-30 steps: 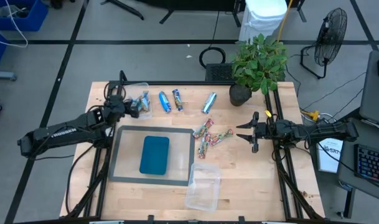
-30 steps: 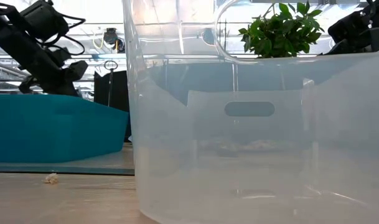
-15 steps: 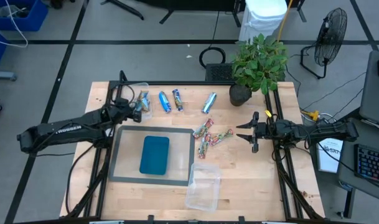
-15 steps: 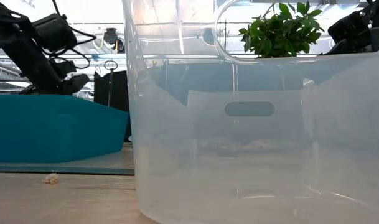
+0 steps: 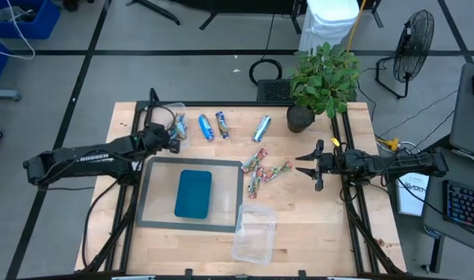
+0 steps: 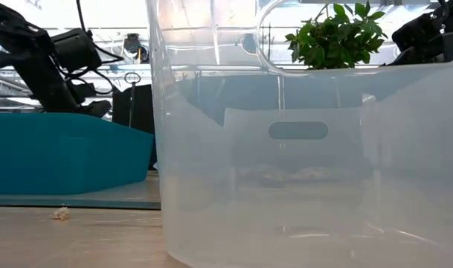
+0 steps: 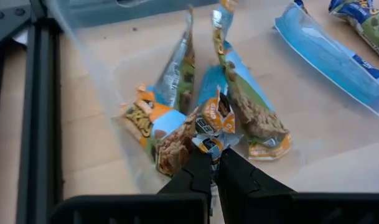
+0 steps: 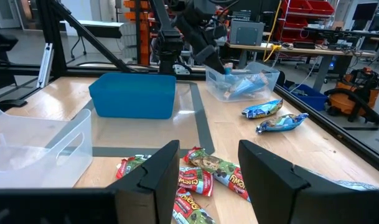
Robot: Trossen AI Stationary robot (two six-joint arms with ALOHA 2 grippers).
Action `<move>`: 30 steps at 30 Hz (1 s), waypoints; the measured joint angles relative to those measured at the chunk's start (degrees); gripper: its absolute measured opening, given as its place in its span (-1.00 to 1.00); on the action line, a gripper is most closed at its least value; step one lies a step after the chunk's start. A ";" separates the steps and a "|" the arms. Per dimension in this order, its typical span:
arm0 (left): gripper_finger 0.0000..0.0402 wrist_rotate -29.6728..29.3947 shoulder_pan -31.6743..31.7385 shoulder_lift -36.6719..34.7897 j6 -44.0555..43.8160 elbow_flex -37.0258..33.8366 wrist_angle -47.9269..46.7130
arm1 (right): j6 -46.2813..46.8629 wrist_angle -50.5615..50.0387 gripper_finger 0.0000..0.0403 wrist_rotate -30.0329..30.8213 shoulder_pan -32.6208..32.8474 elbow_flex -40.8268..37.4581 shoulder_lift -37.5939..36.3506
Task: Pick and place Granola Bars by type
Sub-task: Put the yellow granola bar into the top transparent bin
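We see the left gripper (image 7: 213, 163) clenched on the crimped end of an orange-and-blue granola bar (image 7: 214, 121), its two dark fingers pressed together around the foil. It hangs at the open mouth of a clear plastic tub (image 5: 168, 118) near the far left corner of the table (image 5: 314, 225). Three more orange-and-blue bars (image 7: 170, 81) lie in that tub, fanned out and touching one another beneath the held one.

Just outside the tub, along the far edge of the table, lie two blue bars (image 5: 205, 126) side by side, with a third blue bar (image 5: 261, 128) further toward the potted plant (image 5: 324, 78) at the far right corner.

The right gripper (image 8: 208, 163) hovers released, fingers spread, near the right edge of the table. Just beside it, toward the table's middle, lies a cluster of red-green bars (image 5: 261, 171), touching and overlapping.

A teal tray (image 5: 194, 194) sits on a grey mat (image 5: 151, 206) in the left half of the table. A second clear tub (image 5: 254, 232) stands at the near edge, just beside the mat's near right corner.
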 joint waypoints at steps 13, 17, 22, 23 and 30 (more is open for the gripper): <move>-0.62 2.59 0.00 1.43 -0.17 -0.11 2.34 | 0.00 -0.02 -0.23 -0.02 0.00 0.00 0.00; -0.59 2.56 0.00 1.43 0.14 -0.13 2.55 | 0.00 -0.02 -0.23 0.00 0.00 0.00 0.00; -0.58 2.48 0.00 1.41 5.49 -0.15 5.63 | 0.00 0.00 -0.23 0.00 0.00 0.00 0.00; -0.58 2.53 0.00 1.41 6.71 -0.18 6.59 | 0.01 -0.02 -0.23 0.00 0.00 0.00 0.00; -0.58 2.33 -0.02 1.38 16.22 -0.22 16.55 | 0.00 -0.02 -0.23 0.00 0.00 0.00 0.00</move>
